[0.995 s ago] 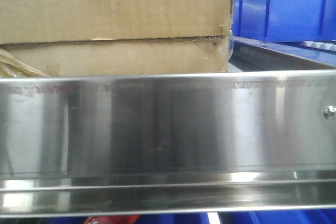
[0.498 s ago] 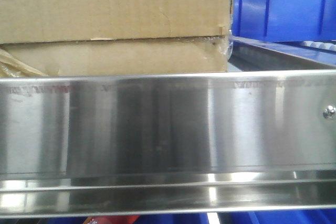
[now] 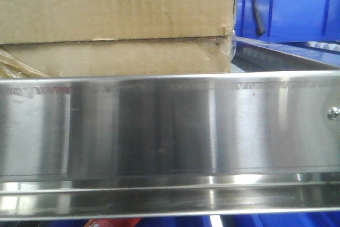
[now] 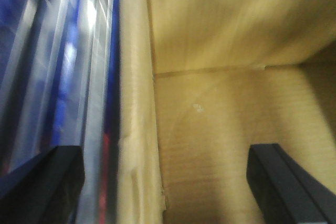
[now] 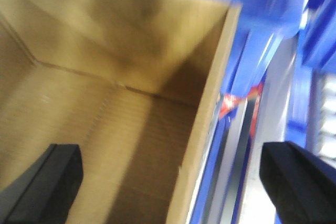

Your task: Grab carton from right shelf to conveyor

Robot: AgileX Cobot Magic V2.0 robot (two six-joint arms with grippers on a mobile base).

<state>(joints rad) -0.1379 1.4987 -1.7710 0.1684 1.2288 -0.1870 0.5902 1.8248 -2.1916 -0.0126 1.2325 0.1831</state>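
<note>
carton (image 4: 210, 77) walls stand between the wide-apart fingers of left end effector (image 4: 163, 156) and right end effector (image 5: 168, 153) (nothing clamped).

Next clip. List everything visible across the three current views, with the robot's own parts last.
carton: one, brown cardboard, open-topped, on the shelf behind the rail
tape: one strip, yellowish and wrinkled, at the carton's lower left seam
shelf: one, shiny steel front rail, spans the front view
screw: one, silver, at the right end of the rail
blue bin: one, blue plastic, right of the carton
rollers: a few, pale, below the bin at the right edge
red item: one, mostly hidden under the rail
cable: one, dark, hanging in front of the bin
left jaws: one pair, black, open, astride a carton wall
right jaws: one pair, black, open, astride a carton wall
</note>
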